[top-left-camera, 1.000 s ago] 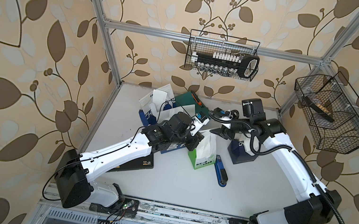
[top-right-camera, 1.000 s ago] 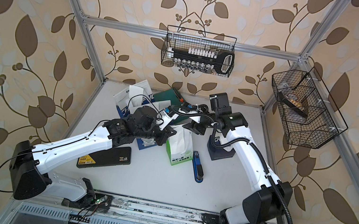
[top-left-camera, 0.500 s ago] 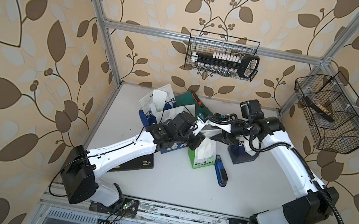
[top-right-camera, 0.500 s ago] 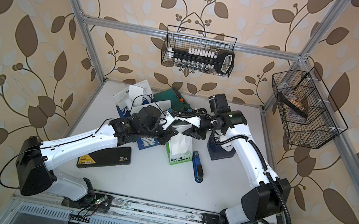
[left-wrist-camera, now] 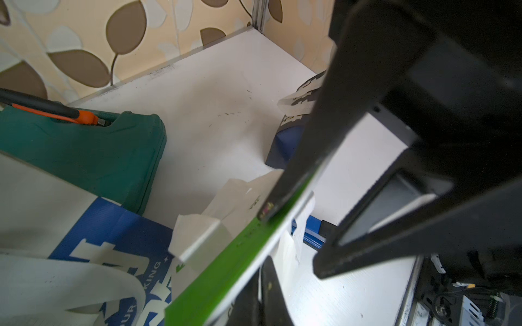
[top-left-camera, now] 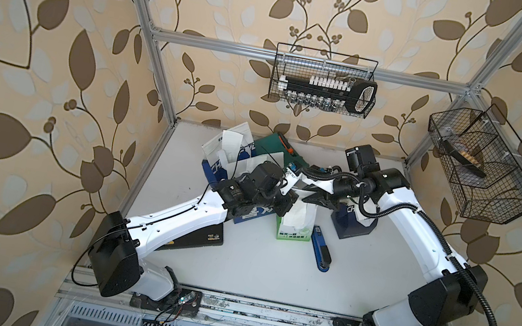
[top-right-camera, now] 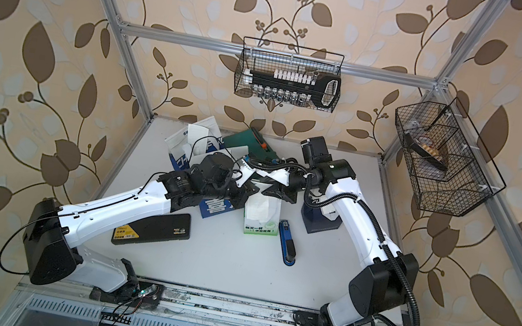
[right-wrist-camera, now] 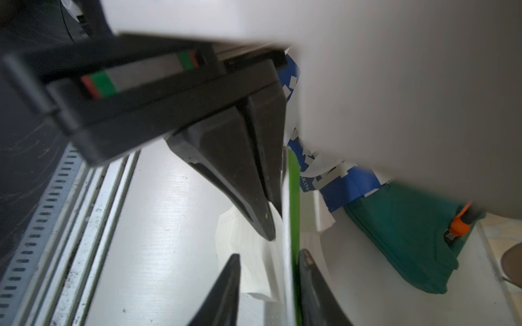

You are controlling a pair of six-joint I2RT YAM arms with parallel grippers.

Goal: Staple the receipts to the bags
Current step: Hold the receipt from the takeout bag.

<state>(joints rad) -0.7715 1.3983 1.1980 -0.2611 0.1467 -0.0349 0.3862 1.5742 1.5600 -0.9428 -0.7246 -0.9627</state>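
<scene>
Green bag (top-left-camera: 293,229) stands upright mid-desk (top-left-camera: 251,271), stapler (top-left-camera: 320,252) just beside it. Left jaws are clenched on the bag rim. Right jaws sit at the same rim from the opposite side, straddling the bag wall and a receipt (right-wrist-camera: 248,254) lying against it. A gap is visible, so they look unclamped, though the wrist view is blurred. Navy bag (top-left-camera: 347,228) sits under the right arm.

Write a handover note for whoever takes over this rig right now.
Left gripper: shut on the green bag's rim.
Right gripper: jaws apart, astride that rim and a receipt.
Blue stapler lies on the table beside the green bag, ungripped; navy bags nearby.
Done: no staple visible. Left: pinch receipt to rim, fetch stapler, staple every bag.
</scene>
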